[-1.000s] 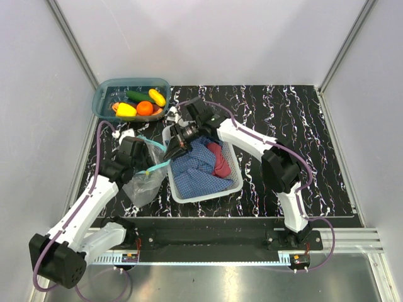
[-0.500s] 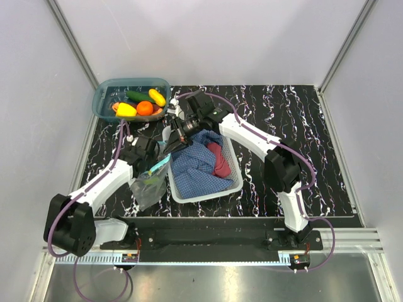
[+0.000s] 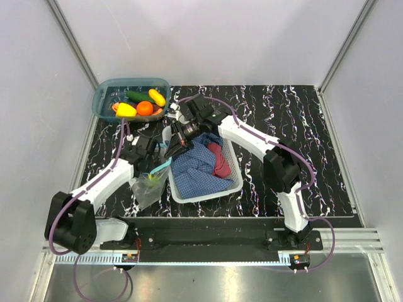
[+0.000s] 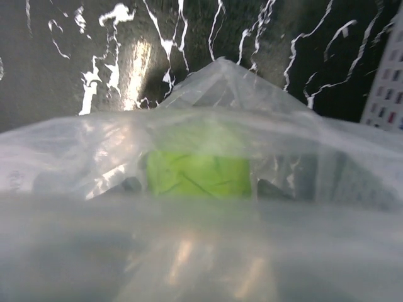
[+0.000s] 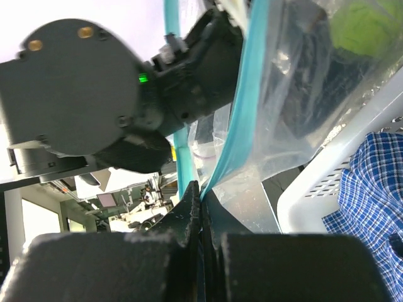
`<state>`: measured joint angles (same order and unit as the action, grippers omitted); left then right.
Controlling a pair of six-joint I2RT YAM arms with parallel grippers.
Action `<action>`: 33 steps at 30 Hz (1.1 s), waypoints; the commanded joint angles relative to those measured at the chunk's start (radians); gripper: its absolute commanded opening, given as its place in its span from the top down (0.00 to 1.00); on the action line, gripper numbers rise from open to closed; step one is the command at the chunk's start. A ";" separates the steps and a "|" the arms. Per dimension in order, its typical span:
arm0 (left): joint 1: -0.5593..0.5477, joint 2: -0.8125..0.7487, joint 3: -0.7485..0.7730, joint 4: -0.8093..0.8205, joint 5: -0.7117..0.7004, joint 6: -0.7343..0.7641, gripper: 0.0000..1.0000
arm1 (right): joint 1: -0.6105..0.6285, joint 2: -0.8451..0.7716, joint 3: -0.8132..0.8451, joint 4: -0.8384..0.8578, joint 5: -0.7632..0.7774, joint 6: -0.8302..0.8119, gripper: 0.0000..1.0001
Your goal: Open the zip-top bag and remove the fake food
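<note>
Just left of the white basket (image 3: 208, 196), your right gripper (image 5: 200, 200) is pinching the teal strip (image 5: 242, 107) of the zip-top bag (image 3: 146, 189), keeping its mouth parted. Your left gripper (image 3: 153, 165) is working at that mouth, and its fingers are spread wide. One lime-green piece (image 4: 198, 173) is lying inside, not yet removed. The other fake food (image 3: 143, 107) is sitting in the bin (image 3: 101, 100) beyond the basket's far-left corner.

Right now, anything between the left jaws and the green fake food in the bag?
No. In the left wrist view, crumpled clear film of the zip-top bag lies across the near side of the lime-green fake food. The left jaws themselves are inside the bag, under that film.
</note>
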<state>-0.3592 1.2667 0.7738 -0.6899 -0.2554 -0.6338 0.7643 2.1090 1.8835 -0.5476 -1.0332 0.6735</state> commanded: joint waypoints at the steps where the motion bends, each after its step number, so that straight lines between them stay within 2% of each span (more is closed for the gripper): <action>1: 0.000 -0.014 0.005 0.018 -0.030 -0.001 0.27 | 0.007 -0.037 0.003 0.012 -0.014 -0.020 1.00; 6: 0.000 0.034 -0.022 0.035 -0.033 -0.007 0.32 | 0.009 -0.038 0.002 0.011 -0.011 -0.020 1.00; 9: 0.000 0.025 -0.041 0.043 -0.035 -0.001 0.47 | 0.009 -0.041 -0.003 0.012 -0.010 -0.020 1.00; 10: 0.000 0.017 -0.041 0.038 -0.033 0.002 0.60 | 0.009 -0.043 -0.004 0.012 -0.005 -0.020 1.00; 11: 0.000 -0.007 -0.038 0.032 -0.031 0.002 0.66 | 0.009 -0.044 -0.007 0.012 -0.005 -0.022 1.00; 13: 0.000 -0.055 -0.015 0.007 -0.016 0.003 0.77 | 0.009 -0.043 -0.012 0.011 -0.004 -0.025 1.00; 16: -0.001 -0.093 0.056 -0.051 0.054 0.026 0.88 | 0.010 -0.040 -0.017 0.012 0.002 -0.031 1.00; 17: -0.001 -0.111 0.079 -0.072 0.073 0.031 0.99 | 0.010 -0.040 -0.020 0.011 0.004 -0.034 1.00; 25: -0.015 -0.260 0.179 -0.152 0.186 0.095 1.00 | 0.033 -0.032 0.015 -0.018 0.044 -0.042 1.00; 30: -0.021 -0.289 0.148 -0.192 0.309 0.088 1.00 | 0.035 -0.030 0.074 -0.020 0.119 -0.014 1.00; 33: -0.040 -0.343 0.087 -0.192 0.301 0.043 1.00 | 0.030 -0.011 0.132 -0.014 0.139 0.017 1.00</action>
<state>-0.3779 0.9859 0.9112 -0.8635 -0.0311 -0.5617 0.7956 2.1098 1.9152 -0.5777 -0.9474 0.6617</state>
